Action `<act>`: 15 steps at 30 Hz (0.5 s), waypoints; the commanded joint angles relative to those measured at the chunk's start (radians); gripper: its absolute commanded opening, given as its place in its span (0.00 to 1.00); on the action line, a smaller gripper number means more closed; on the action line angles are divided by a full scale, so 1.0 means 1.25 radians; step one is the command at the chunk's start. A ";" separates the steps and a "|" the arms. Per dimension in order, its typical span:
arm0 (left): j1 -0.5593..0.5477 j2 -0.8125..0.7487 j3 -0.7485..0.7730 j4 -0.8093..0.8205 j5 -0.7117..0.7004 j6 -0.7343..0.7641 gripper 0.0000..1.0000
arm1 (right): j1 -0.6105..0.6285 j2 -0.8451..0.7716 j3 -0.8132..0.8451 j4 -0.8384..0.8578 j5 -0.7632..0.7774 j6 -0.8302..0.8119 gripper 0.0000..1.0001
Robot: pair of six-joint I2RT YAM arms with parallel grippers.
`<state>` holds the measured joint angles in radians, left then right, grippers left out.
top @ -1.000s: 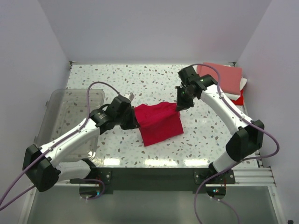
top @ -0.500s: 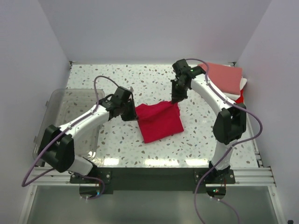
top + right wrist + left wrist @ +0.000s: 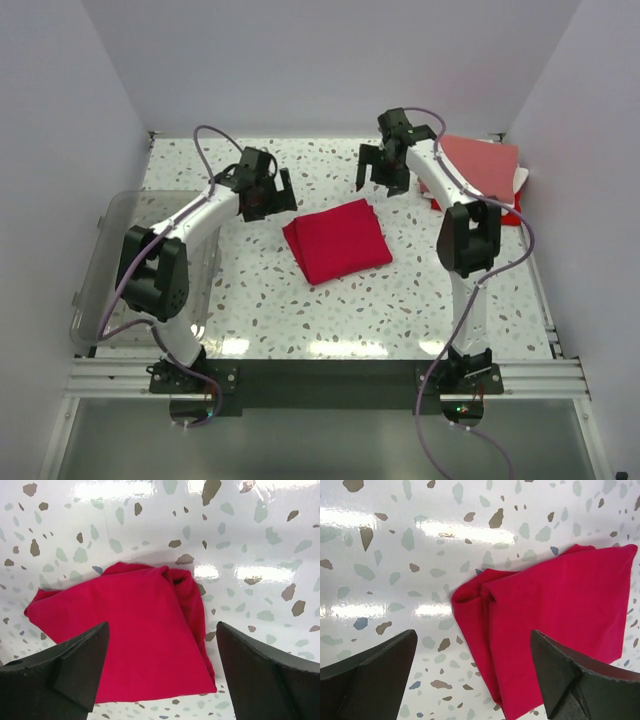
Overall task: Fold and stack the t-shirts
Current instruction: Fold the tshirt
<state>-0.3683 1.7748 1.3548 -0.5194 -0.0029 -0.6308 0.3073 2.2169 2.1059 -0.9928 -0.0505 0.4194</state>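
A crimson-red t-shirt (image 3: 338, 240) lies folded into a flat, slightly skewed rectangle in the middle of the table, held by nothing. My left gripper (image 3: 267, 198) hangs open above the table just beyond the shirt's back left corner. My right gripper (image 3: 382, 180) hangs open just beyond its back right corner. The left wrist view shows the shirt (image 3: 555, 625) between and beyond the wide-apart fingers of that gripper (image 3: 472, 647). In the right wrist view the shirt (image 3: 135, 640) lies under that gripper (image 3: 161, 630). Folded t-shirts are stacked at the back right, with salmon-pink (image 3: 480, 165) on top, then white (image 3: 521, 181) and red (image 3: 510, 212).
A clear plastic bin (image 3: 130, 230) stands at the left edge of the speckled table (image 3: 300, 310), under the left arm. White walls close in the back and both sides.
Both grippers were shut on the shirt's back corners; both have let go, opened and moved down and back. The shirt's lifted edge has dropped and it lies flat.
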 commanded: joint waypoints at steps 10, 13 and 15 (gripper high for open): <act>-0.006 -0.162 -0.164 0.075 0.116 0.009 1.00 | 0.001 -0.274 -0.330 0.136 -0.112 -0.045 0.93; -0.006 -0.173 -0.187 0.074 0.115 0.010 1.00 | -0.008 -0.296 -0.376 0.166 -0.163 -0.050 0.95; -0.007 -0.175 -0.197 0.066 0.114 0.011 1.00 | -0.013 -0.311 -0.414 0.187 -0.195 -0.050 0.96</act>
<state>-0.3740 1.6001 1.1221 -0.4828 0.1127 -0.6250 0.3050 1.8820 1.6363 -0.8310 -0.1940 0.3866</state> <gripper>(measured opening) 0.997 0.953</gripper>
